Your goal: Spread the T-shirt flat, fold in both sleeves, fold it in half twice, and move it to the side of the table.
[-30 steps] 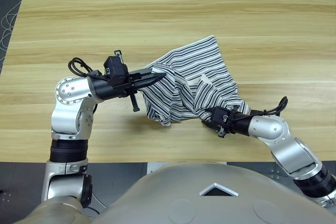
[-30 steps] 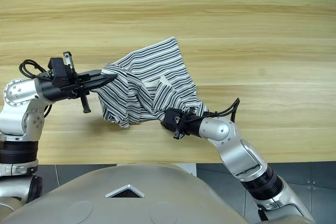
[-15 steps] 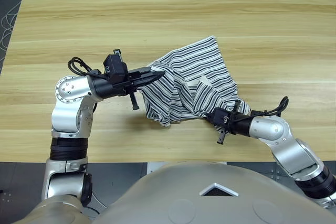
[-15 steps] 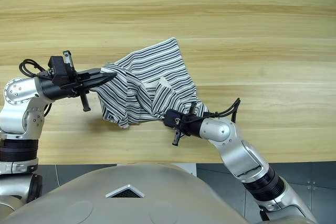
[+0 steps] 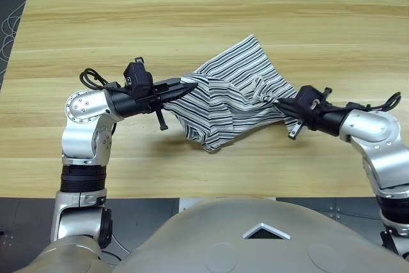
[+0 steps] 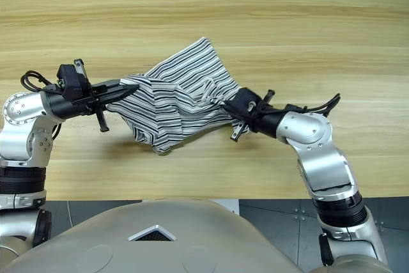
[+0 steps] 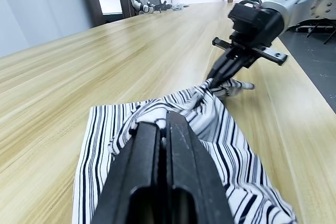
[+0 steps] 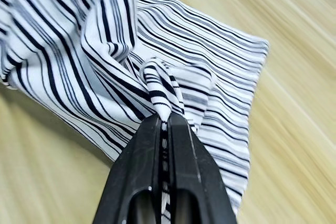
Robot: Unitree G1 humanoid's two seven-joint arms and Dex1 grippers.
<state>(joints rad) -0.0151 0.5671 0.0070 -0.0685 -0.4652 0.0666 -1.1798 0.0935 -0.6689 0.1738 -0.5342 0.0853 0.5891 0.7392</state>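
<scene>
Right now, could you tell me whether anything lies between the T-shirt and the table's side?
Nothing visible does. The left gripper and right gripper are each shut on the T-shirt, which hangs bunched between them over the table.

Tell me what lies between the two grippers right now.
The striped T-shirt: it stretches, bunched, from the left gripper to the right gripper, each shut on its cloth. The left eye view shows this plainly.
</scene>
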